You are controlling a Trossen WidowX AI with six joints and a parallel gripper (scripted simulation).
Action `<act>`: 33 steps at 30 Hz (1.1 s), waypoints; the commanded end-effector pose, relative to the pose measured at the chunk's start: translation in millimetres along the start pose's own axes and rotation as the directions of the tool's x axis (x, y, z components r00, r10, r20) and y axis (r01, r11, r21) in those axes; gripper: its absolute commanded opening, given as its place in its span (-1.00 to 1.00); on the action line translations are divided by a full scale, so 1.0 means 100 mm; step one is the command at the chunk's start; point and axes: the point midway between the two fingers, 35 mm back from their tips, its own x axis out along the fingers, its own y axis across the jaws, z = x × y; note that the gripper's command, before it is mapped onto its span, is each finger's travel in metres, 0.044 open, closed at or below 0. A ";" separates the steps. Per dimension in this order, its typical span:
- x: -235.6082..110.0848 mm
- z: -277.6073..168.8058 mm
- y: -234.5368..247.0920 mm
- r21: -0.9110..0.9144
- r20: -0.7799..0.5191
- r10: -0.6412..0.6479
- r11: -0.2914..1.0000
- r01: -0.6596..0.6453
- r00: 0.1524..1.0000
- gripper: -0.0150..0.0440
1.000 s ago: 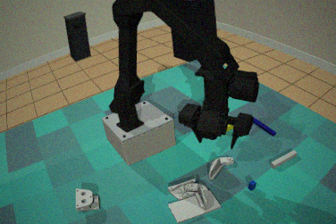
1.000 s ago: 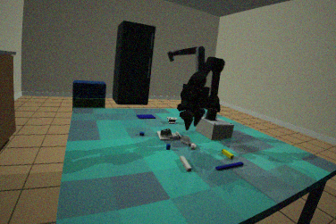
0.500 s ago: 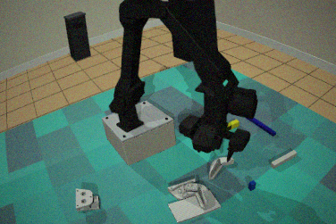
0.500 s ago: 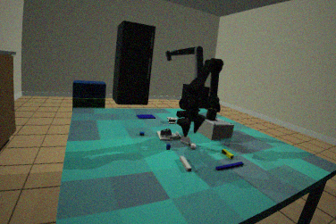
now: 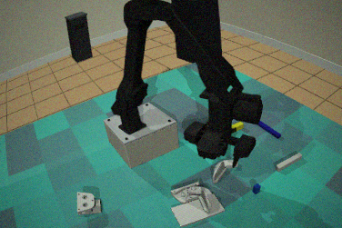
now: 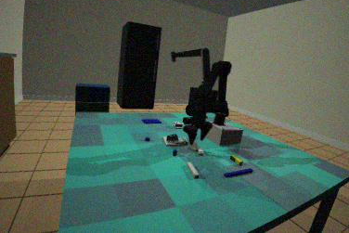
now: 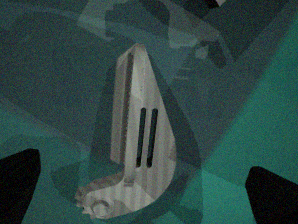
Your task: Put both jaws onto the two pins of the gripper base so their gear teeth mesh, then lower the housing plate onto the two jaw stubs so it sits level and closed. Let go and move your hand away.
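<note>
A loose white jaw (image 5: pixel 221 171) (image 6: pixel 193 147) (image 7: pixel 164 145) lies on the table. In the wrist view its toothed end is at the lower left and its narrow tip points up. My gripper (image 5: pixel 223 157) (image 6: pixel 198 140) (image 7: pixel 148 171) is open and empty above this jaw, one finger out to each side in the wrist view. The white gripper base (image 5: pixel 193 214) (image 6: pixel 174 143) lies close by, with a second jaw (image 5: pixel 200 197) on it; its seating on a pin is too small to tell. The small white housing plate (image 5: pixel 85 202) (image 6: pixel 178 124) with two round holes lies apart, at the left in the top view.
A white bar (image 5: pixel 288 162) (image 6: pixel 193 171), a blue bar (image 5: pixel 269 129) (image 6: pixel 239 173), a yellow block (image 5: pixel 237 126) (image 6: pixel 237 160) and a small blue block (image 5: pixel 256 188) (image 6: pixel 174 152) lie around the jaw. A flat blue piece (image 6: pixel 151 121) lies farther off. The arm stands on a pale box (image 5: pixel 150 149) (image 6: pixel 226 135).
</note>
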 end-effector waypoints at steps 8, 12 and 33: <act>0.17 0.01 0.00 0.004 0.005 0.000 1.000 0.000 1.000 1.00; 0.24 0.01 0.00 0.004 0.005 0.000 1.000 0.000 1.000 1.00; 0.39 0.01 -0.02 0.004 0.005 0.000 1.000 0.000 1.000 1.00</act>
